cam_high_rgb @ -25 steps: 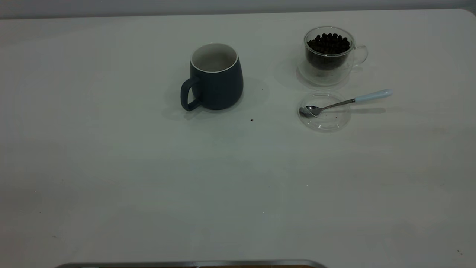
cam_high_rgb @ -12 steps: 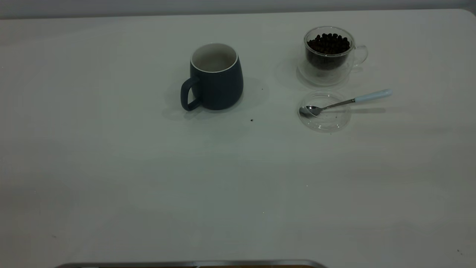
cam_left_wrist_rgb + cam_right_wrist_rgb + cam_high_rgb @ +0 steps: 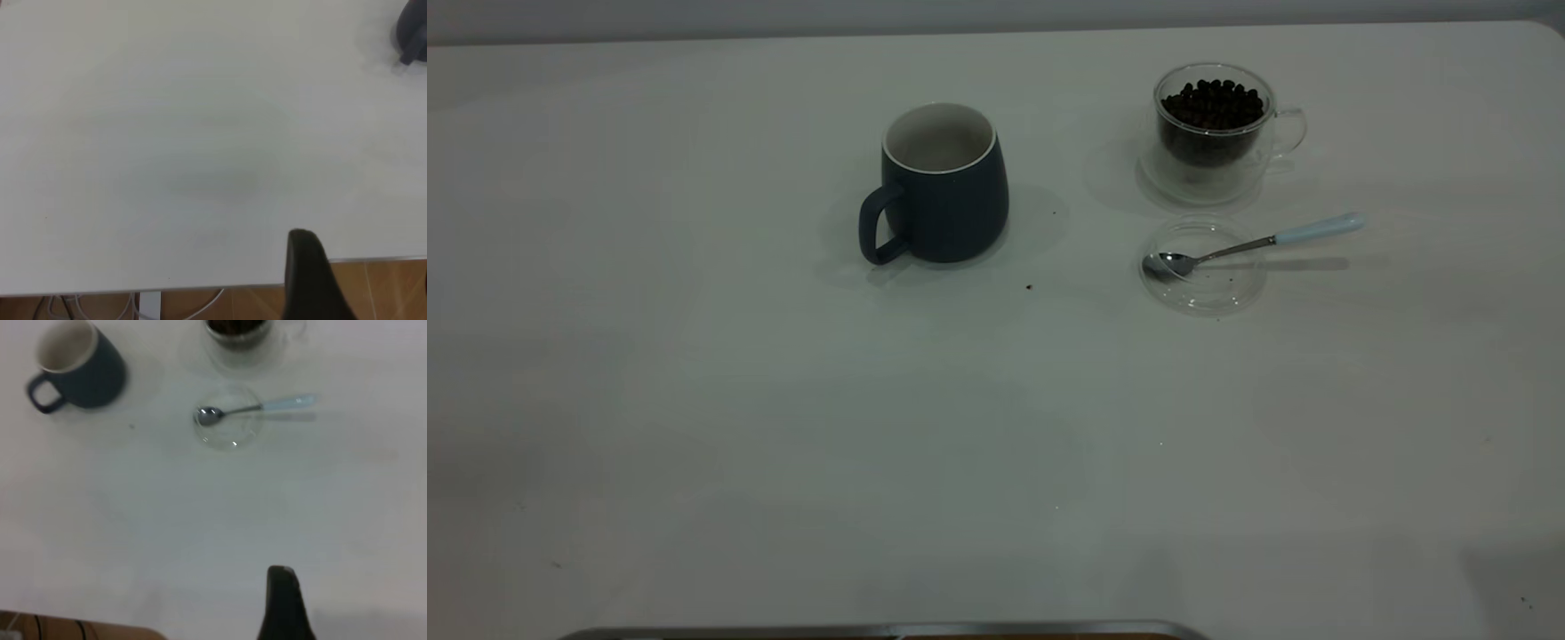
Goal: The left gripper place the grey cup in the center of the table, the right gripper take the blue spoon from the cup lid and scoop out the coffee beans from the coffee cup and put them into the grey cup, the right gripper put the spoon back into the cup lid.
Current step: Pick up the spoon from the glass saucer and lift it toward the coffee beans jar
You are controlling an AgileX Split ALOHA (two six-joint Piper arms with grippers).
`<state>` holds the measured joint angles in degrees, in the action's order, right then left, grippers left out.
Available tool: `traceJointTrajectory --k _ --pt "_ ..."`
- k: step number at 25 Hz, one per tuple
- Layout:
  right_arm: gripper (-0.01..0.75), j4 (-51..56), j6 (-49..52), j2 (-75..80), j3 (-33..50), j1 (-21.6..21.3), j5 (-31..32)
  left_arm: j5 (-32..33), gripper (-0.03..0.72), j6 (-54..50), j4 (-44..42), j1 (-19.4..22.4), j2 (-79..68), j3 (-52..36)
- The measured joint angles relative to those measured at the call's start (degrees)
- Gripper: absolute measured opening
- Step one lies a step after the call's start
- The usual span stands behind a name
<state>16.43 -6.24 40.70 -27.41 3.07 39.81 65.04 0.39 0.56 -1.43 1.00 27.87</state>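
The grey cup (image 3: 943, 182) stands upright near the table's middle, handle towards the front left; the left wrist view catches only its edge (image 3: 415, 33). To its right is the glass coffee cup (image 3: 1214, 129) filled with coffee beans (image 3: 1214, 102). Just in front of that lies the clear cup lid (image 3: 1202, 267), and the blue-handled spoon (image 3: 1258, 242) rests with its bowl in the lid. The right wrist view shows cup (image 3: 77, 363), lid (image 3: 227, 427) and spoon (image 3: 260, 408) from afar. Neither gripper shows in the exterior view. My left gripper (image 3: 313, 273) hangs over the table's near edge, my right gripper (image 3: 287, 600) above bare tabletop, far from the spoon.
A few dark crumbs lie on the table (image 3: 996, 427) by the grey cup, one of them a speck (image 3: 1029, 287) in front of it. The table's near edge (image 3: 200, 288) shows in the left wrist view, with floor and cables (image 3: 180, 303) beyond.
A faint shadow has come onto the table's front right corner. The cups, lid and spoon have not moved.
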Motion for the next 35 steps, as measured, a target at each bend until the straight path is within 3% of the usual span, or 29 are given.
traceJointTrajectory --k 5,8,14,22,26,31,35 --pt "0.565 5.9 -9.0 17.7 -0.1 0.0 -11.2 0.0 0.475 0.0 0.0 0.0 0.0 0.0" --pt "0.565 12.3 -17.1 26.7 -2.0 0.0 -14.6 0.0 0.475 0.0 0.0 0.0 0.0 0.0" --pt "0.565 23.3 -30.9 39.7 -7.7 0.0 -17.3 0.0 0.475 0.0 0.0 0.0 0.0 0.0" --pt "0.563 29.0 -33.7 52.7 -13.5 -0.6 -18.5 0.0 0.475 0.1 0.0 0.0 0.0 0.0" --pt "0.563 29.6 -34.9 56.7 -16.1 -3.1 -19.0 0.0 0.475 0.1 0.0 0.0 0.0 0.0" --pt "0.563 31.0 -36.4 61.1 -18.1 -9.5 -19.2 0.0 0.475 0.1 0.0 0.0 0.0 0.0" --pt "0.563 33.2 -41.5 65.0 -20.2 -14.2 -15.7 0.0 0.475 0.1 0.0 0.0 0.0 0.0"
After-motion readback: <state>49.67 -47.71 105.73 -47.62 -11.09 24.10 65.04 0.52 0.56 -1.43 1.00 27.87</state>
